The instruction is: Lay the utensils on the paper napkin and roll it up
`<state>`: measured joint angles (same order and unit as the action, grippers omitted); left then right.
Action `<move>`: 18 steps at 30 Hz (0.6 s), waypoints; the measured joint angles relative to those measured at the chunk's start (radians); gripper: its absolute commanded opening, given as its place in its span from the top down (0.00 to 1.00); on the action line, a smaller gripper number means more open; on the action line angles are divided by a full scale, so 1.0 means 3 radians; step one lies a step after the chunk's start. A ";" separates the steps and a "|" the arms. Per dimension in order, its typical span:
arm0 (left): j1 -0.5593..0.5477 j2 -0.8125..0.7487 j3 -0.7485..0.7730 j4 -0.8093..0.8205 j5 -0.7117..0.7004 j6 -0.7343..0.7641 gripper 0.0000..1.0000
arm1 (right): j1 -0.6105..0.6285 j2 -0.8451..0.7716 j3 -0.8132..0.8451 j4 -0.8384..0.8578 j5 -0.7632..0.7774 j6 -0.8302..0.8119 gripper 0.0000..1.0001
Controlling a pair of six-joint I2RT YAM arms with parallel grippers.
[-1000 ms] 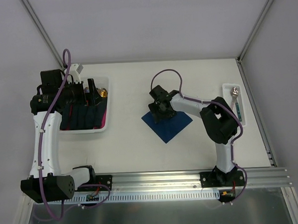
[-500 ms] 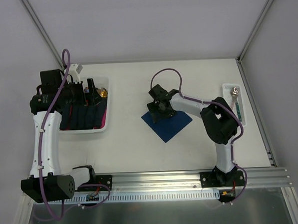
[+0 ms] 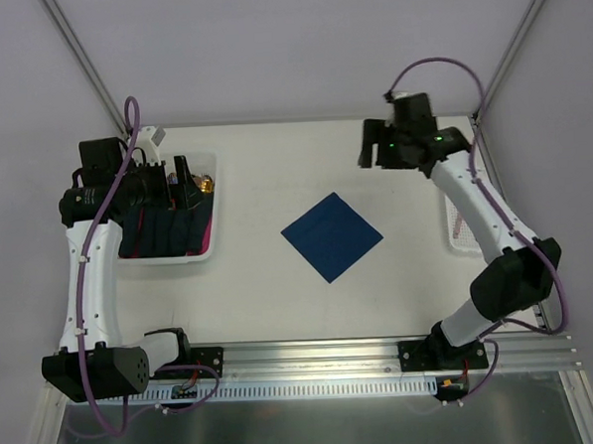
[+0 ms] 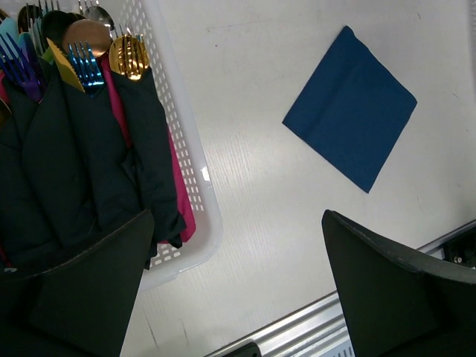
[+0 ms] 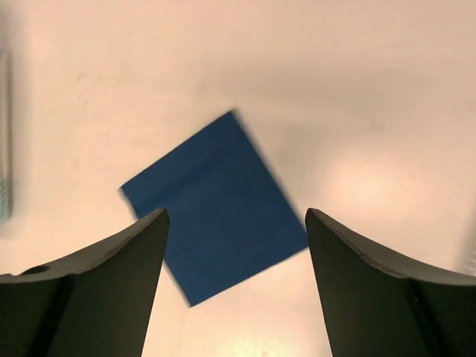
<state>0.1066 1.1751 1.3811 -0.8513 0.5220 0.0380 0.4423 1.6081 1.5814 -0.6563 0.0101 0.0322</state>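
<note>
The dark navy paper napkin [image 3: 332, 236] lies flat and bare on the table's middle, turned like a diamond. It also shows in the left wrist view [image 4: 349, 119] and in the right wrist view [image 5: 216, 201]. My right gripper [image 3: 376, 150] is open and empty, held high over the table's back right, well away from the napkin; in its own view [image 5: 234, 216] the napkin lies far below between the fingers. My left gripper [image 3: 165, 189] is open and empty above the white basket [image 3: 214, 201]; it also shows in its own view [image 4: 238, 223]. The silver utensils in the basket show in the left wrist view.
The basket [image 4: 186, 149] at the left holds several dark rolls with gold and coloured cutlery heads [image 4: 128, 56] and a pink cloth. A small white tray [image 3: 460, 235] at the right edge is mostly covered by my right arm. A metal rail [image 3: 313, 355] runs along the near edge.
My right gripper has lifted off the napkin and swung up to the back right, leaving the napkin flat. The left arm has not moved.
</note>
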 measured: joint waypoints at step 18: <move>0.0017 -0.0172 -0.0357 0.0104 0.0261 0.0117 0.01 | -0.2295 0.0310 -0.0198 -0.0855 0.0201 -0.0632 0.62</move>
<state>0.1116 1.1236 1.2739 -0.8200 0.6003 0.0731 -0.2462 1.7012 1.5219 -0.9127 0.0704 -0.1574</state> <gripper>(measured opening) 0.987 0.383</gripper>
